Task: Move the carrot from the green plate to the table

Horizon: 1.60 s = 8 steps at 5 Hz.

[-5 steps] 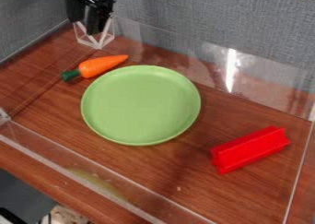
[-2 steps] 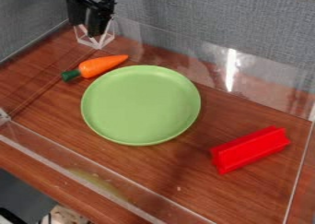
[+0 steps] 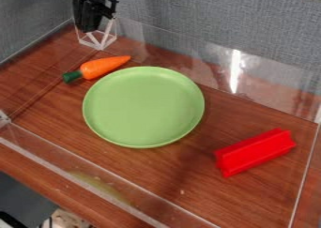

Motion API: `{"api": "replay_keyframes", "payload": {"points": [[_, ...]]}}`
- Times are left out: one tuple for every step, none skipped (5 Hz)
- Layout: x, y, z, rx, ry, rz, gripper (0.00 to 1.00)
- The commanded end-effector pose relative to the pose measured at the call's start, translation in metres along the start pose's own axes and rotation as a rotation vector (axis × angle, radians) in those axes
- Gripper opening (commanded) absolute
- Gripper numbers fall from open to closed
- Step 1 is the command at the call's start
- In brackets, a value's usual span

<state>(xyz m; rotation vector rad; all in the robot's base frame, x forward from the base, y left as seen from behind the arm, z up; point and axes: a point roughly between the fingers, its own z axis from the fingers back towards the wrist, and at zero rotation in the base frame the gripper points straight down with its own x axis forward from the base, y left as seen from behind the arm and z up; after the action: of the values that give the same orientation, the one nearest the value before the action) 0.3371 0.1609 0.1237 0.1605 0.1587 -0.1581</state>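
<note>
Fingers closed up since the earlier frames: they stood spread a second ago, now they're pinched together. End effector [image 3: 92,23] sits at the back-left corner, pointing down near the clear acrylic wall [image 3: 238,68], clenched on nothing I can see. No visible shift in its position, and nothing else has moved.

Carrot [image 3: 99,67] lies on the table [image 3: 51,91], not on the green plate [image 3: 143,106]. It's just beside the plate's upper-left rim; can't tell if it touches the rim. Orange body points right, green stem end points left and slightly toward the camera. It's below the end effector in the frame and clear of the fingers.

Plate sits mid-table with nothing on it. Red block [image 3: 254,152] lies on the table to the plate's lower right, apart from it.
</note>
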Motion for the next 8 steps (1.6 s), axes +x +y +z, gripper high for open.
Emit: {"api": "replay_keyframes", "payload": {"points": [[0.002, 0.004, 0.021, 0.023, -0.056, 0.007, 1.00], [-0.005, -0.006, 0.034, 0.038, -0.050, 0.028, 0.00], [-0.011, -0.017, 0.045, 0.054, -0.046, 0.044, 0.00], [-0.012, -0.018, 0.048, 0.055, -0.048, 0.042, 1.00], [-0.011, -0.018, 0.048, 0.044, -0.050, 0.041, 1.00], [-0.010, -0.017, 0.048, 0.046, -0.050, 0.039, 1.00], [-0.007, -0.014, 0.045, 0.049, -0.050, 0.038, 1.00], [-0.004, -0.010, 0.043, 0.052, -0.050, 0.037, 1.00]]}}
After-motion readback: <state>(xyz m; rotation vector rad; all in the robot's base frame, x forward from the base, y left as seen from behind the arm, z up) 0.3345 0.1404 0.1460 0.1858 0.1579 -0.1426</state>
